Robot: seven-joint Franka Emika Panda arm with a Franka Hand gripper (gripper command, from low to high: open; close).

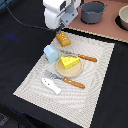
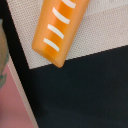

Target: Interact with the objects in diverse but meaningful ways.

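Fish piece (image 1: pixel 51 85): white, on the placemat (image 1: pixel 100 75) near its front-left edge.
Blue block (image 1: pixel 50 53): at the mat's left edge.
Bread loaf (image 1: pixel 63 39): your gripper (image 1: pixel 61 28) hangs right above it — at the mat's far edge.
Cheese wedge (image 1: pixel 69 62): mid-mat, on a plate (image 1: pixel 71 70).
Fingers: wide open and empty.
Open room: bare mat to the exterior view's right.

free: bare mat (image 1: pixel 97 75) on exterior view's right | blocked: bread loaf (image 1: pixel 63 39), blue block (image 1: pixel 50 53), cheese wedge (image 1: pixel 69 62)
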